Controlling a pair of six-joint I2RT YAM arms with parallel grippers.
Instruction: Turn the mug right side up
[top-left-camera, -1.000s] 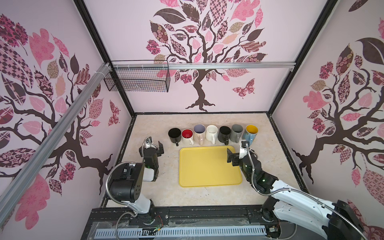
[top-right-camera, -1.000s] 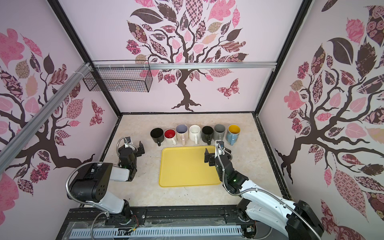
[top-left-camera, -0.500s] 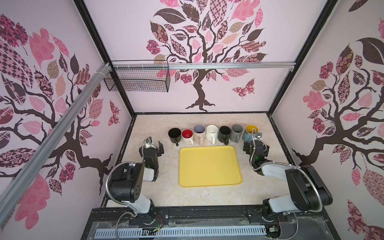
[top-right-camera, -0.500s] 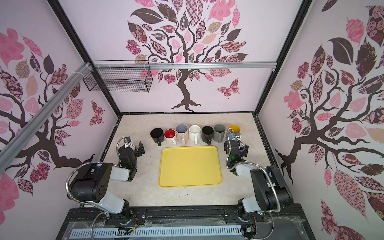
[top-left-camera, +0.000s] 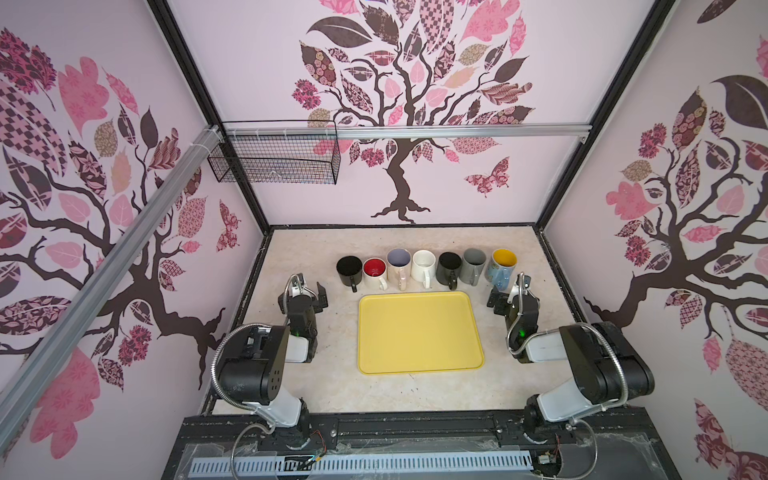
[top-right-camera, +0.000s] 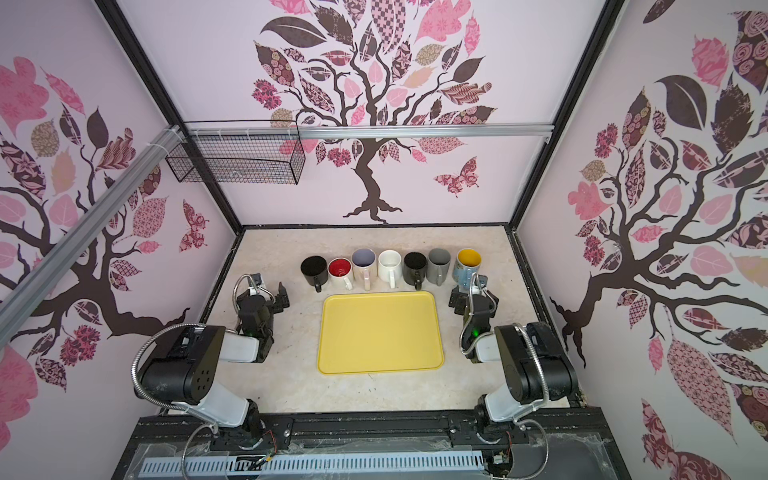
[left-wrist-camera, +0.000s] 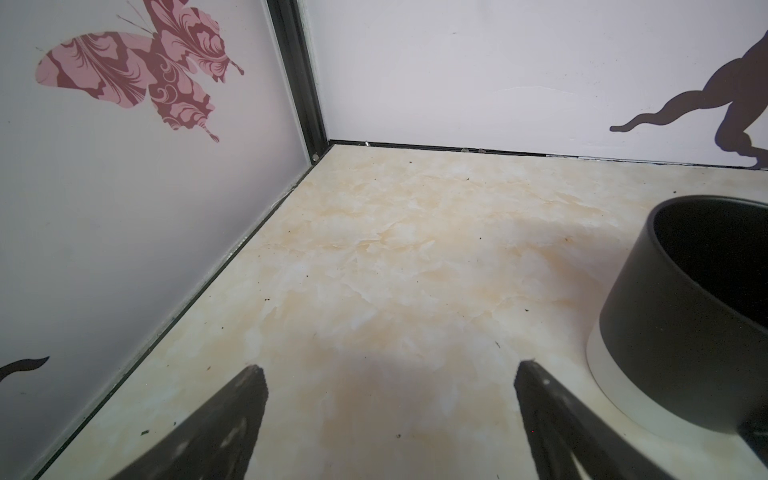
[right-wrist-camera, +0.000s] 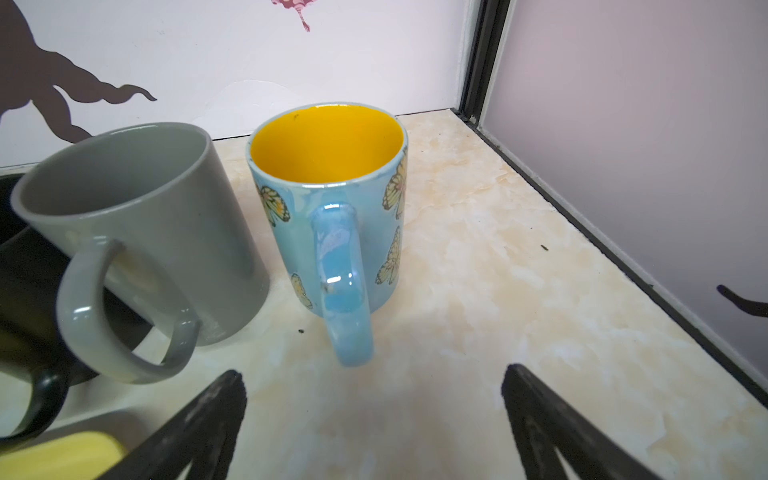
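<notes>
Several mugs stand in a row behind the tray, all with their mouths up. The rightmost is a blue butterfly mug (top-left-camera: 503, 266) (top-right-camera: 467, 266) with a yellow inside, upright in the right wrist view (right-wrist-camera: 332, 208), handle toward the camera. My right gripper (top-left-camera: 514, 300) (top-right-camera: 473, 302) (right-wrist-camera: 372, 372) is open and empty just in front of that handle, not touching it. My left gripper (top-left-camera: 302, 296) (top-right-camera: 264, 296) (left-wrist-camera: 390, 365) is open over bare table, left of the black mug (top-left-camera: 349, 268) (left-wrist-camera: 685, 311).
A yellow tray (top-left-camera: 419, 332) (top-right-camera: 380, 332) lies between the two arms with nothing on it. A grey mug (right-wrist-camera: 137, 232) stands right beside the blue one. Side walls are close to both grippers. A wire basket (top-left-camera: 274, 162) hangs on the back wall.
My right arm has pulled back from the tray's far right corner to the right side, its gripper open and empty throughout. The left arm has not moved.
</notes>
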